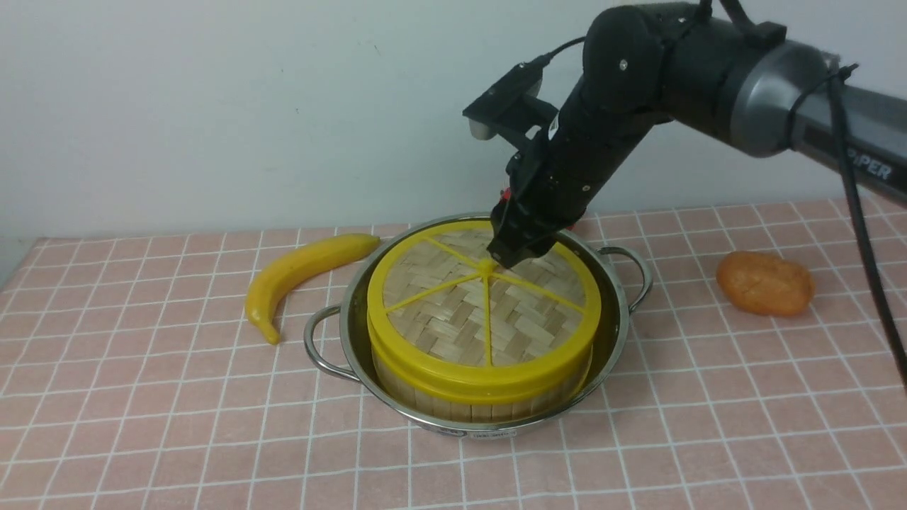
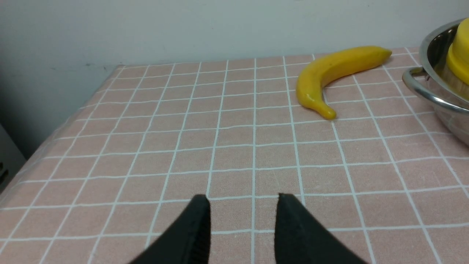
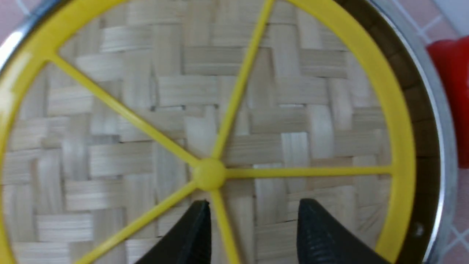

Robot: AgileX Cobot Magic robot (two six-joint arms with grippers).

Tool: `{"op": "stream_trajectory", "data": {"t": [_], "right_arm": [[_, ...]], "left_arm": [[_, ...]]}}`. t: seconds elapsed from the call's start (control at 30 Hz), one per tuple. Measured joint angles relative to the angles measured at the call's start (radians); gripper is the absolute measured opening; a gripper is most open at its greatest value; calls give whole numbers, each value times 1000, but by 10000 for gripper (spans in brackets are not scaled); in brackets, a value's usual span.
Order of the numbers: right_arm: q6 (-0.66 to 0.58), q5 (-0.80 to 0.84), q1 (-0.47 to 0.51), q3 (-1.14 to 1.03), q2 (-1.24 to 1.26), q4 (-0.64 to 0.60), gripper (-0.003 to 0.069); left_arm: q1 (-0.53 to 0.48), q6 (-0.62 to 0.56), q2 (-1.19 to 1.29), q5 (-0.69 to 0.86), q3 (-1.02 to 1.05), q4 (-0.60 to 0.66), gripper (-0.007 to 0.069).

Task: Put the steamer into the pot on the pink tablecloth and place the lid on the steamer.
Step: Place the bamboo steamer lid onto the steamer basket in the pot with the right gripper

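From where I stand the job looks all but finished; the steamer [image 1: 482, 393] sits down inside the pot [image 1: 611, 333], its upright bamboo wall showing below the yellow band, and the pot stands on the pink tablecloth [image 1: 142, 397] near the middle of the bench; the lid [image 1: 485, 304] lies flat on top of the steamer, its yellow rim lined up with the basket's rim as far as I can judge from the front. What seems left is for the arm to go down to the lid's knob and close on it, and perhaps a check that the lid is seated evenly all round.

The right tool [image 1: 511, 253] hangs just over the lid's centre knob [image 3: 209, 173], jaws parted and holding nothing; in its own wrist view the two black fingertips [image 3: 199, 220] stand either side of one yellow spoke, with the knob just beyond them. The left tool [image 2: 242, 216] is also spread and empty, over bare cloth well apart from the pot.

The lid is a woven bamboo disc, pale strips crossing in a basket pattern, with thin yellow spokes running from knob to rim; it looks light and slightly springy. A banana [image 1: 297, 273] lies beside the pot's left handle.
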State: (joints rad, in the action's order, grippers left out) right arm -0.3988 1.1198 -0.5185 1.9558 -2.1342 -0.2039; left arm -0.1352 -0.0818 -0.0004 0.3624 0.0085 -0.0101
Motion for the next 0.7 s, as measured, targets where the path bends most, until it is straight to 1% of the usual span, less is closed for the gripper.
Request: {"op": "stream_trajectory", "data": {"t": [0.13, 0.2, 0.23, 0.37, 0.6, 0.7], "right_arm": [[0, -52, 0, 0, -17, 0, 309], [0, -85, 0, 0, -35, 5, 288], [0, -92, 0, 0, -45, 13, 275], [0, -95, 0, -1, -62, 18, 260], [-53, -84, 1, -1, -61, -58, 253], [-55, -83, 1, -1, -61, -64, 253]], "left_arm": [[0, 0, 0, 0, 0, 0, 243], [0, 0, 0, 0, 0, 0, 243], [0, 0, 0, 0, 0, 0, 243], [0, 0, 0, 0, 0, 0, 243], [0, 0, 0, 0, 0, 0, 243], [0, 0, 0, 0, 0, 0, 243]]}}
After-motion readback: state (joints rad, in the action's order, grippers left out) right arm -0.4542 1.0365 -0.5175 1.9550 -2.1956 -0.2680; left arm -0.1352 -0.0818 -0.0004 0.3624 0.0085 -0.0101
